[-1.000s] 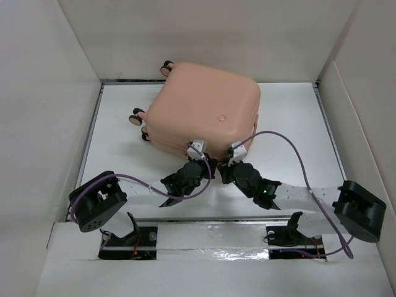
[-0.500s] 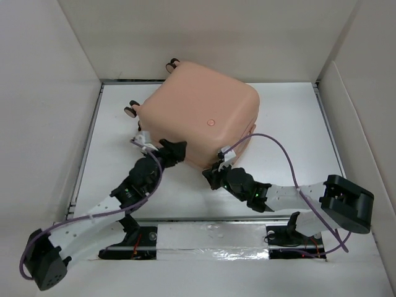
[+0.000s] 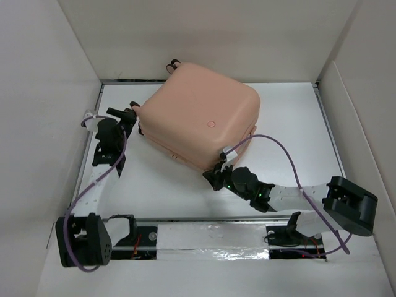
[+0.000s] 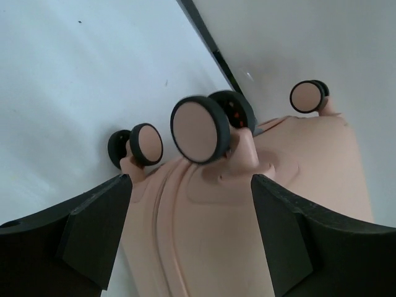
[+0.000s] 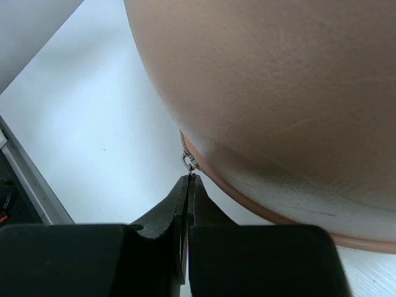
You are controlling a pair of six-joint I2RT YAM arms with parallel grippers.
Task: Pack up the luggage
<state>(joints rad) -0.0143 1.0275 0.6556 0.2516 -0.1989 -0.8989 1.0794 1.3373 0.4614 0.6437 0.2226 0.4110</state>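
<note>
The luggage (image 3: 199,116), a closed peach-pink hard-shell suitcase, lies flat in the middle of the white table. My left gripper (image 3: 127,114) is at its left end by the caster wheels. In the left wrist view this gripper (image 4: 190,185) is open, its black fingers (image 4: 93,229) on either side of the shell below a wheel (image 4: 199,129), and it holds nothing. My right gripper (image 3: 215,179) is at the suitcase's near corner. In the right wrist view it (image 5: 190,179) is shut on the small metal zipper pull (image 5: 188,162) at the seam.
White walls enclose the table (image 3: 297,124) on the left, back and right. A metal rail (image 3: 210,234) runs along the near edge between the arm bases. A purple cable (image 3: 291,154) loops over the right side. Another wheel (image 3: 172,63) sticks out at the suitcase's far corner.
My left arm has swung from the suitcase's near edge round to its left wheel end, and its gripper has opened. The suitcase has turned a little. The right gripper stays shut at the near corner.
</note>
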